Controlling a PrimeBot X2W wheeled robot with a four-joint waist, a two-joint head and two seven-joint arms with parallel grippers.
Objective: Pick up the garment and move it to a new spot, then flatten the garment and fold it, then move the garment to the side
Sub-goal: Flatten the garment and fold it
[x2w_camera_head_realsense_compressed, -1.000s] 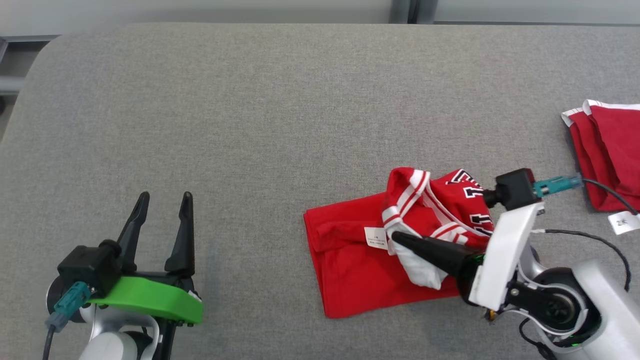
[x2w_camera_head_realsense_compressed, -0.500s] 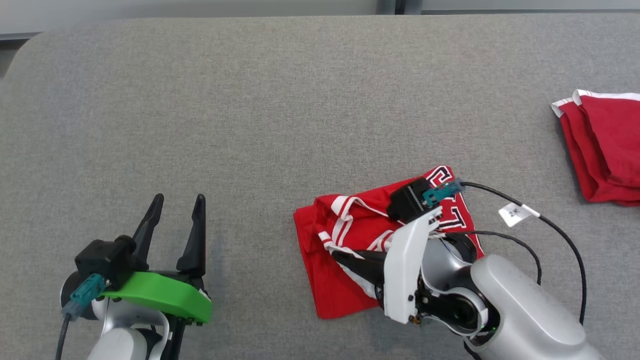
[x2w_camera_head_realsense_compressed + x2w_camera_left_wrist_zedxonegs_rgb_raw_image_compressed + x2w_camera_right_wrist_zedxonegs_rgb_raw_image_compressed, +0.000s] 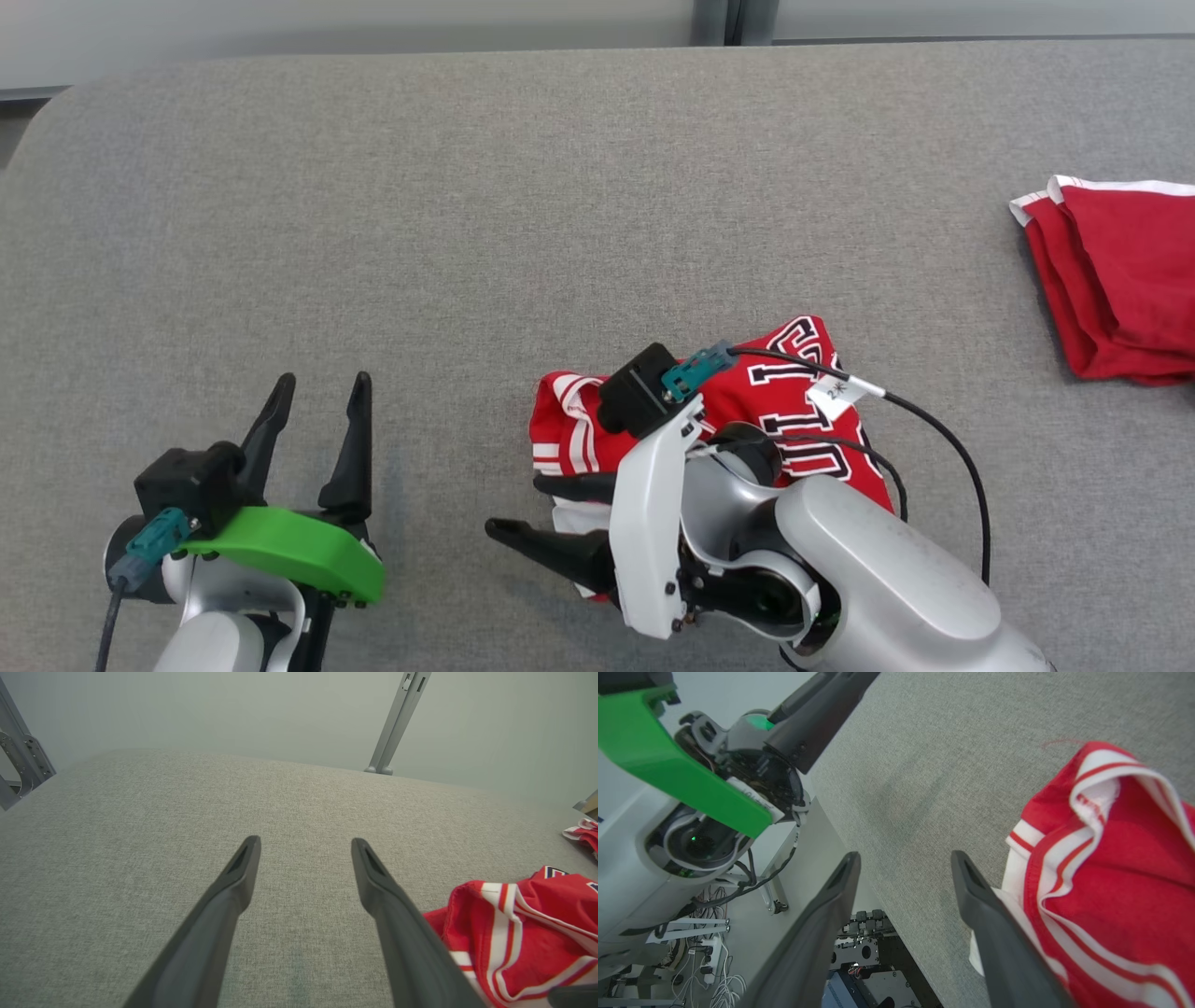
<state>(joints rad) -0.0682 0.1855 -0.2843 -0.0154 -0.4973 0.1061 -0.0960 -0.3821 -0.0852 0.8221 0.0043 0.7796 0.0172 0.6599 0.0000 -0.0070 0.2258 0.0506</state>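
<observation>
The garment (image 3: 794, 401) lies bunched in a rough fold near the front edge of the tabletop (image 3: 467, 233). Right jaws stand wide open at its edge, gripping nothing; left jaws gape empty. Neatening and moving aside likely remain.

A grey woven table top (image 3: 560, 187) spreads beneath and beyond both claws. Well off to the right of the right claw (image 3: 513, 506), close to the table's right edge, lies a folded red cloth (image 3: 1120, 289) with white trim along its top edge. Far ahead of the left claw (image 3: 322, 378), past the table's back edge, a grey metal post (image 3: 397, 723) rises at a slant against a pale wall (image 3: 187, 709). Far to that claw's left stands a metal bracket (image 3: 23, 760) with holes. Below the right claw, under the table's near edge, white cables (image 3: 714, 994) lie tangled on the floor, with dark equipment (image 3: 868, 947) beside them.
</observation>
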